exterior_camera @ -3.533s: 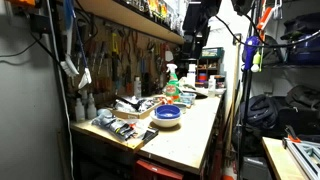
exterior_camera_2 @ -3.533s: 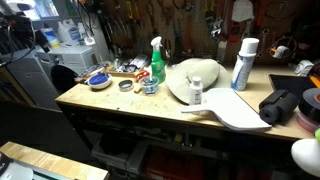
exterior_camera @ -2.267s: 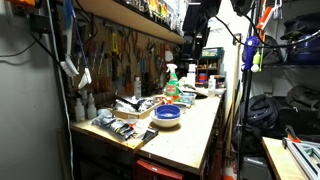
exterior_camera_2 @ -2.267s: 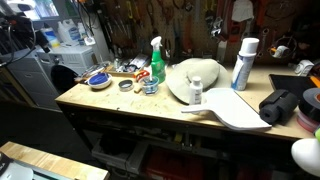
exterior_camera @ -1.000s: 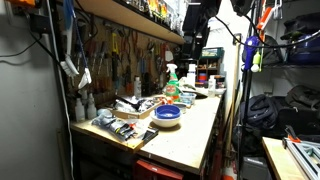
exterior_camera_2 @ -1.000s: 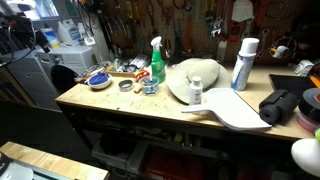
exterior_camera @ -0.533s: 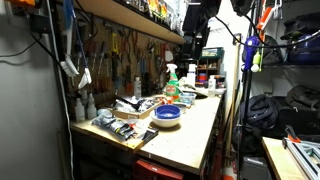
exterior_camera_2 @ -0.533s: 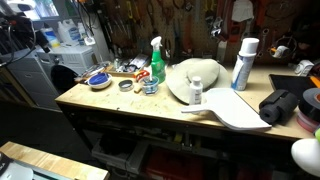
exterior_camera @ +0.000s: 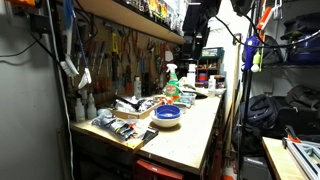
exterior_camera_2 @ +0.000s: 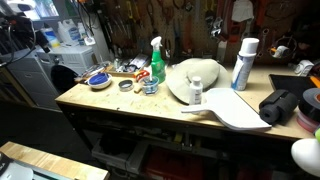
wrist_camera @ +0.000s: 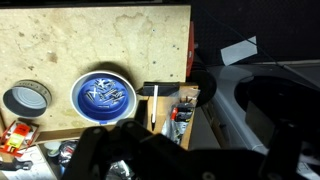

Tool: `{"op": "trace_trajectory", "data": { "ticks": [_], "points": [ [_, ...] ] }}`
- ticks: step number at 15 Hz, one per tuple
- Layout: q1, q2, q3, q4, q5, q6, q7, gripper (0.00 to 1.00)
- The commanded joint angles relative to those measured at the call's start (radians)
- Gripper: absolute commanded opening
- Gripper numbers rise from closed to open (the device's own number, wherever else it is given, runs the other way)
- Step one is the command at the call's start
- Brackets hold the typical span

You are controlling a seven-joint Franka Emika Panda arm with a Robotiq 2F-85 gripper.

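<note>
My gripper hangs high above the far end of the workbench, well clear of everything on it. In the wrist view its dark fingers fill the lower edge, spread apart with nothing between them. Far below lies a blue bowl, also seen in both exterior views. A metal tin lies beside the bowl. A wooden tray with a white pen and small items sits at the bench edge.
A green spray bottle, a white dome-shaped hat, a white can, a white dustpan and a black foam roll stand on the bench. Tools hang on the back wall. A shelf runs overhead.
</note>
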Motion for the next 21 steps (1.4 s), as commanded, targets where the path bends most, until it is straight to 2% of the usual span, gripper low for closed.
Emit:
{"op": "trace_trajectory", "data": {
  "ticks": [1,5,9,12,13,14,18,21],
  "points": [
    [-0.017,0.010,0.008,-0.005,-0.016,0.032,0.023,1.00],
    [-0.118,0.086,0.001,-0.046,-0.087,0.180,0.120,1.00],
    [-0.232,0.223,0.011,-0.076,-0.194,0.352,0.240,1.00],
    [-0.292,0.319,-0.005,-0.065,-0.242,0.402,0.335,1.00],
    [-0.298,0.345,-0.012,-0.054,-0.246,0.386,0.356,1.00],
    [-0.262,0.295,-0.028,-0.069,-0.223,0.376,0.298,1.00],
    [-0.259,0.316,-0.038,-0.058,-0.225,0.381,0.298,1.00],
    [-0.304,0.401,-0.021,-0.038,-0.264,0.445,0.437,1.00]
  ]
}}
